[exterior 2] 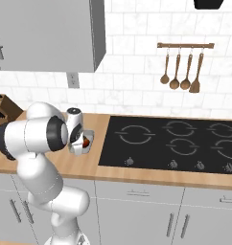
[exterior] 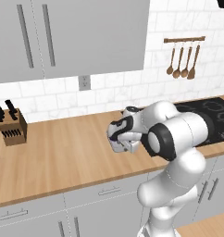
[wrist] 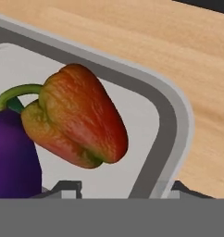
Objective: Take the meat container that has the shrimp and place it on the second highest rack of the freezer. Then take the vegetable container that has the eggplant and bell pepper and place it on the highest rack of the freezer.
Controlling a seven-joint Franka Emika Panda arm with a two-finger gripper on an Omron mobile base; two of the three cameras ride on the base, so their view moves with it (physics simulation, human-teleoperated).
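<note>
Where the hand view looked straight down, showed one glossy bell pepper (wrist: 79, 118), red-orange with green streaks and a curved green stem, lying at centre frame inside a smooth grey vegetable container (wrist: 171, 115) with a rounded corner and raised rim. Touching the pepper at lower left, sat one dark purple eggplant (wrist: 14, 157), rounded and shiny. Beyond the rim, at upper right, ran a pale wood-grain counter (wrist: 155, 37).

In the right base view, held the gripper (exterior 2: 81, 143) low over that same container (exterior 2: 89, 139) at centre left, on the counter just beside a flat black cooktop (exterior 2: 175, 143) marked with thin ring outlines. Could not tell whether the jaws stood apart or clamped on the rim.

On the white tiled wall at upper right, hung four wooden utensils (exterior 2: 181, 72) from one rail. In the left base view, at the left edge, stood one wooden knife block (exterior: 12, 127) with dark handles, under grey cabinets (exterior: 72, 32) with two long bar handles.
</note>
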